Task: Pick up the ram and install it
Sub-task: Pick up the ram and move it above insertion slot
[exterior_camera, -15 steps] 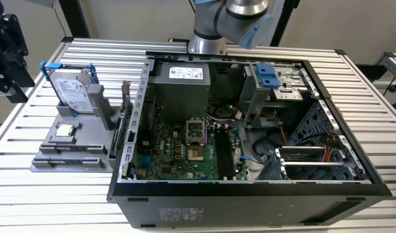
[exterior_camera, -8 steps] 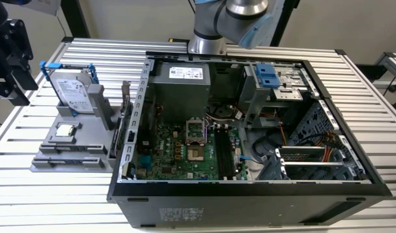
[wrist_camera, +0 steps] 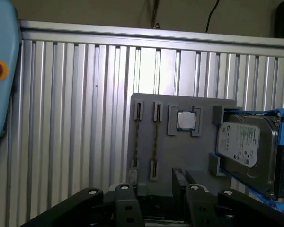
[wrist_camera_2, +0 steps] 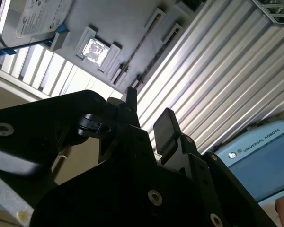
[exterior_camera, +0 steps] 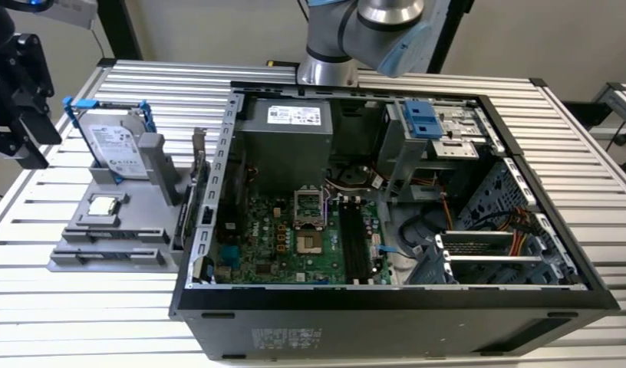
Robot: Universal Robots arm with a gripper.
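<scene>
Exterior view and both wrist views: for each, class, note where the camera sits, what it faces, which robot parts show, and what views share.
Exterior view: off the arm, looking down into the open computer case; the arm shows beyond it.
First wrist view: on the wrist, facing the grey parts holder; the open gripper shows.
Second wrist view: on the wrist, same holder past the gripper.
Shared: all three show the hard drive.
</scene>
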